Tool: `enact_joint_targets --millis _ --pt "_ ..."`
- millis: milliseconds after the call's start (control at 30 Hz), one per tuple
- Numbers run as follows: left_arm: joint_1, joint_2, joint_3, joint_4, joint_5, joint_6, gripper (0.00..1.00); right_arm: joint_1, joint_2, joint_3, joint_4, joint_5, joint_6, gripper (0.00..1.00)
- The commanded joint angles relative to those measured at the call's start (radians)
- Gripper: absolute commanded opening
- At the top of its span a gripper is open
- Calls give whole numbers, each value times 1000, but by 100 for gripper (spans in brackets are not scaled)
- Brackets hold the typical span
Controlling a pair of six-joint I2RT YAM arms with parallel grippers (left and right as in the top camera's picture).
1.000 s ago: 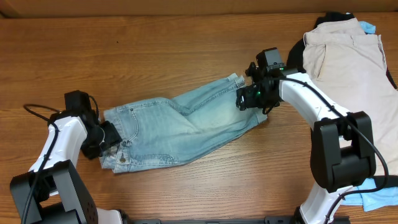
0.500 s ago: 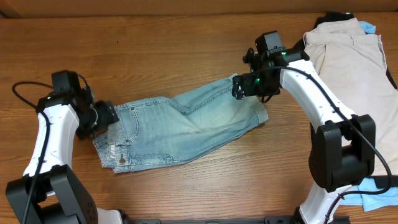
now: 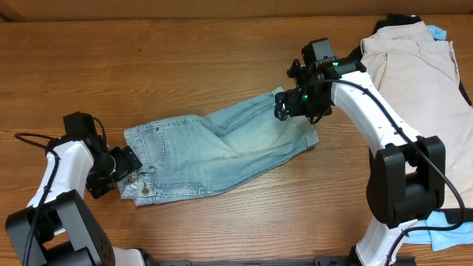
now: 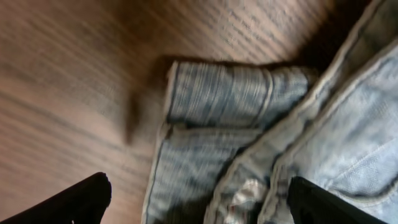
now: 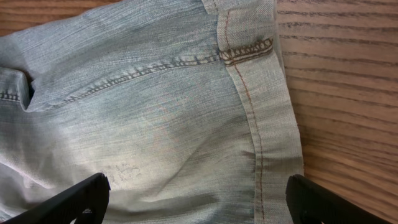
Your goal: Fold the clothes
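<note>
The light-blue denim shorts lie folded lengthwise across the middle of the table, waistband to the left, cuffed hems to the right. My left gripper is open over the waistband's lower left corner; its fingers straddle the fabric. My right gripper is open just above the upper leg's cuffed hem, with the denim spread between the fingers.
Beige shorts lie at the far right, over a black garment. A light-blue cloth sits at the front right by the right arm's base. Bare wooden table lies behind and in front of the denim.
My left gripper swung away to the upper left, then came back down to the waistband's lower corner. My right gripper rose slightly off the hem and stayed there. The shorts barely shifted.
</note>
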Motion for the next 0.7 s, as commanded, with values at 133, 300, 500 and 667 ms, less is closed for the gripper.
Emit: enact_joint_targets --millis 133,300,500,667 --pt "1 2 -55 101 0 87 93 4 -7 11 -3 -9 -5 95" --pt "-4 2 -93 169 55 118 86 4 -7 11 -1 -8 -5 95" --pt "-44 2 -165 259 53 136 73 4 -7 11 2 -9 -4 94" --pt "-63 2 -176 280 47 108 37 4 -7 11 2 -8 -1 93"
